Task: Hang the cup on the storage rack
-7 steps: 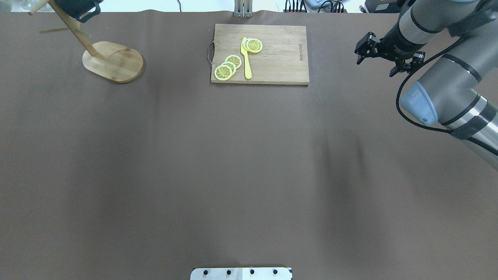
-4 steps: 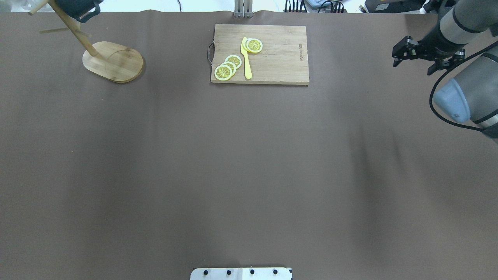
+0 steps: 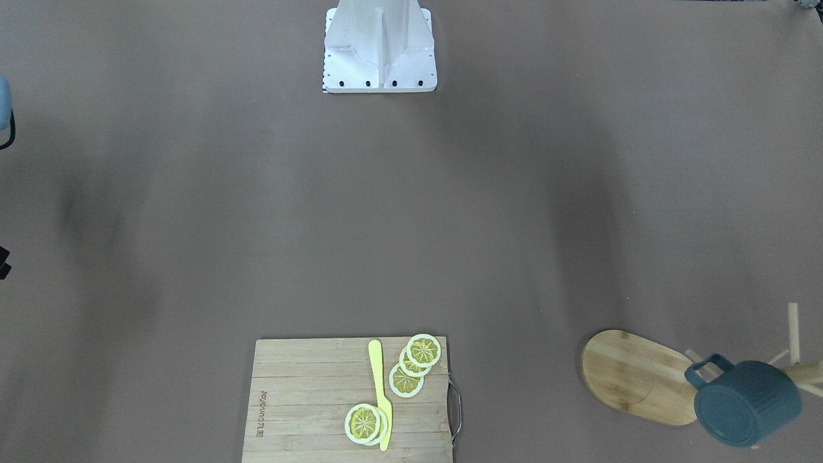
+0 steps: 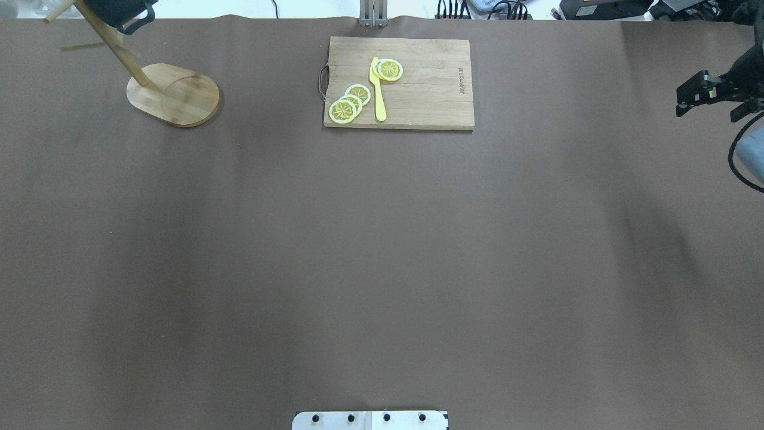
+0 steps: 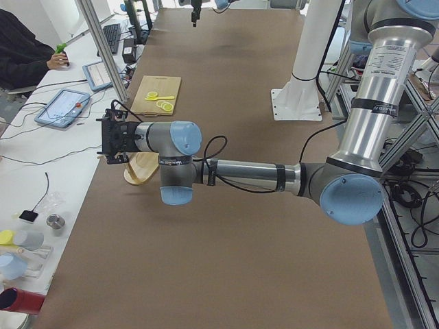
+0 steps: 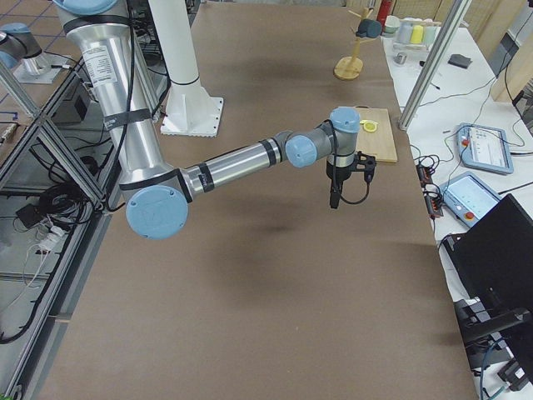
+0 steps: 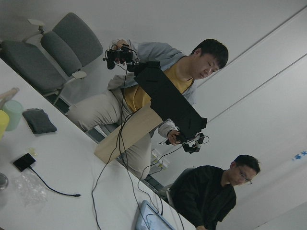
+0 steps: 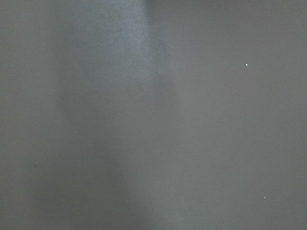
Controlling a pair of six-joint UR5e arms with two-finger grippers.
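The dark teal cup (image 3: 746, 402) hangs with its mouth over a peg of the wooden storage rack (image 3: 633, 376), bottom toward the front-facing camera. In the overhead view the cup (image 4: 116, 12) is at the far left corner, above the rack's oval base (image 4: 179, 98). My right gripper (image 4: 710, 103) is open and empty, far from the cup at the table's right edge, pointing down. My left gripper (image 5: 110, 140) shows only in the exterior left view, beside the rack, pointing off the table. I cannot tell whether it is open or shut.
A slatted cutting board (image 4: 430, 101) with a metal handle lies at the far middle, carrying lemon slices (image 4: 349, 103) and a yellow knife (image 4: 378, 89). The robot base plate (image 4: 370, 420) is at the near edge. Operators sit beyond the far edge.
My right arm has swung to the right, from near the cutting board's right side to the table's right edge. The cup and rack have not moved.
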